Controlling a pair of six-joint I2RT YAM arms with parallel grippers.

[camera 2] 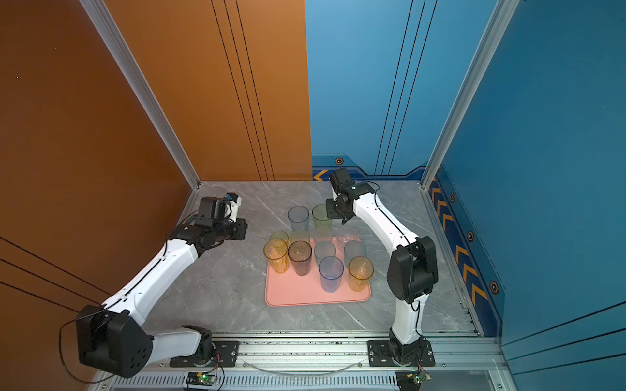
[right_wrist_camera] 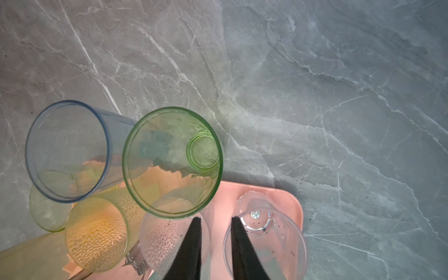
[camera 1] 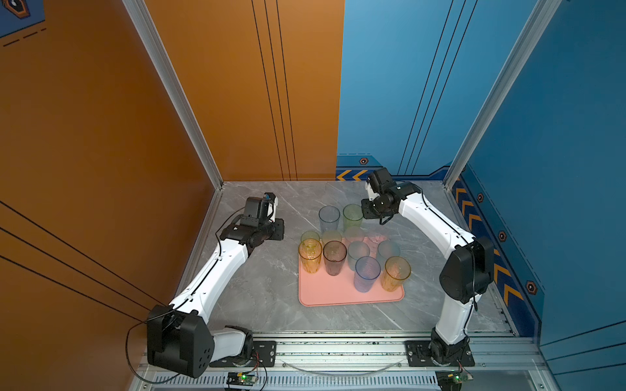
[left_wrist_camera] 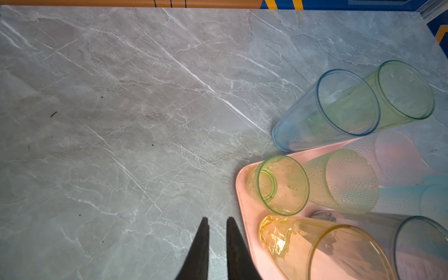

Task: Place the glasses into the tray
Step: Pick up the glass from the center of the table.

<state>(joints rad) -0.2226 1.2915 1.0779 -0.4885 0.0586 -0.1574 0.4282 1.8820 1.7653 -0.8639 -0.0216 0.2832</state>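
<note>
The pink tray (camera 1: 338, 298) lies mid-table with several glasses standing in it, among them a yellow one (camera 1: 310, 259), a dark grey one (camera 1: 334, 260) and a blue one (camera 1: 367, 276). Two tall glasses stand on the table just behind the tray's far edge: a grey-blue one (camera 1: 329, 218) and a green one (camera 1: 352, 216). My right gripper (camera 1: 367, 211) hovers beside the green glass (right_wrist_camera: 172, 160), over the tray's far right corner (right_wrist_camera: 286, 198). Its jaws (right_wrist_camera: 215, 219) stand narrowly open on nothing. My left gripper (left_wrist_camera: 217, 220) hangs over bare table left of the tray (left_wrist_camera: 242, 194), narrowly open and empty.
An orange wall closes the left side and a blue wall the right, with aluminium posts at the back corners. A metal rail (camera 1: 338, 348) carrying both arm bases runs along the table's front edge. Grey marble table (camera 1: 264, 291) lies left of the tray.
</note>
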